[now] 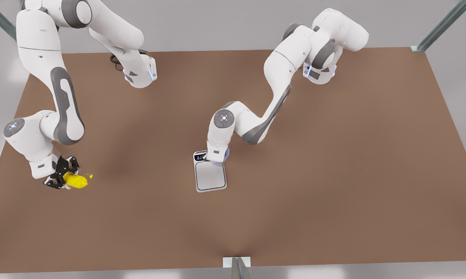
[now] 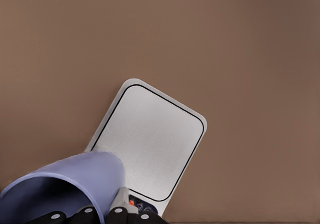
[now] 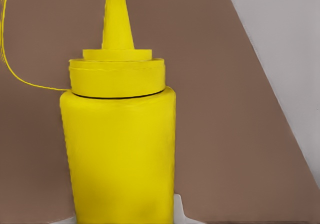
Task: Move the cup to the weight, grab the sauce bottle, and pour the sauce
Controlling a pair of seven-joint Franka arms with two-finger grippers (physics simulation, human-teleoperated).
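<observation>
Nearest the front view's camera, on the front view's left, the right end effector [image 1: 62,179] pinches the sauce bottle [image 1: 76,181], its black fingers closed around the yellow body. The bottle lies close to level with its nozzle toward the middle of the worktop [image 1: 333,174]. In the right wrist view the sauce bottle [image 3: 120,149] stands close against the camera, cap and pointed nozzle clean, with a thin yellow line curving off to one side.

Farther in, near the worktop's centre, the left end effector [image 1: 216,159] hangs over the display end of the weight [image 1: 210,171]. It pinches the cup [image 2: 62,189], a pale lavender wall gripped at the rim by dark fingers [image 2: 85,213] in the left wrist view. The cup sits tilted over the corner of the weight [image 2: 150,141] by the dark display strip, not over the middle of the steel plate; whether it touches the plate I cannot tell.

The risks, as I judge them: released here, the cup may land on the display strip or tip off the edge, since it is off-centre and slanted. The bottle is well apart from the cup, so any squeeze now would put sauce on bare worktop
</observation>
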